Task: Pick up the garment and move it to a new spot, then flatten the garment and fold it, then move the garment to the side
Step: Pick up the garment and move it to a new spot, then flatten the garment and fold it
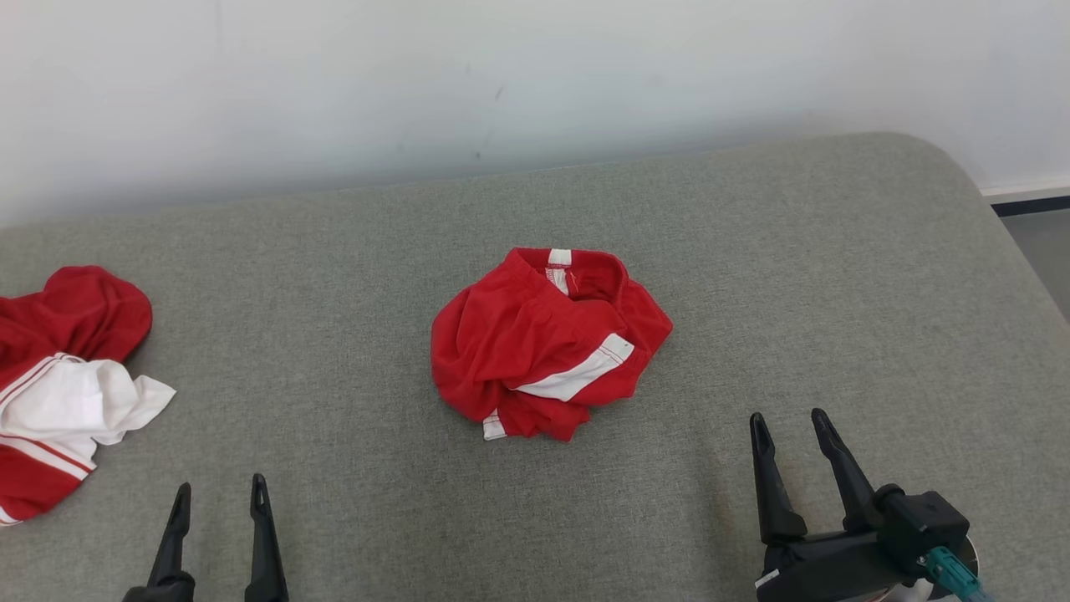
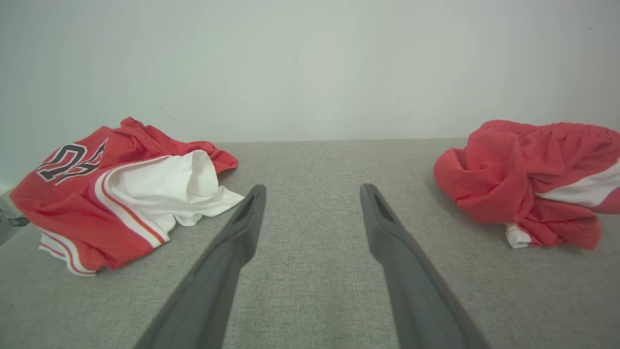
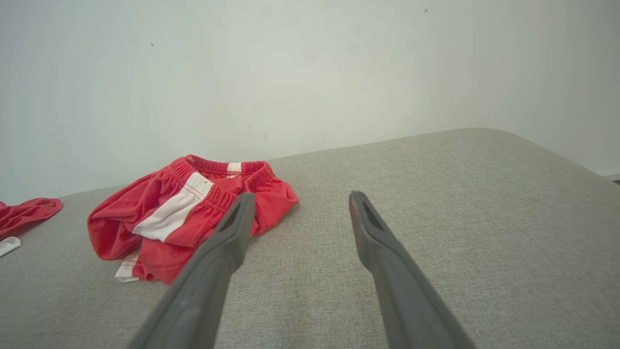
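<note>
Ahead of the right gripper (image 1: 787,418) and off to its left, the red shorts (image 1: 547,343) sit in a crumpled ball on the grey cushion (image 1: 334,251). They are ahead of the left gripper (image 1: 221,487) too, off to its right, so the ball lies between the two, where both can reach it. Both grippers are wide open and hold nothing. They hang low over the cushion, well apart from the cloth, and I think they are open so they are ready to pinch. Picking the shorts up is not yet done. The waistband (image 1: 577,267) is on the side away from the grippers, and a white stripe (image 1: 585,372) faces them. Which bit is a leg end is hard to tell, because the cloth is all bunched. Left of the left gripper lies a red and white jersey (image 1: 58,393), so that side is taken. Right of the right gripper the cushion is bare up to its round corner (image 1: 945,163), with floor (image 1: 1045,251) past it. That looks like the best room for spreading the shorts flat. Past the shorts stands a white wall (image 1: 501,75).
</note>
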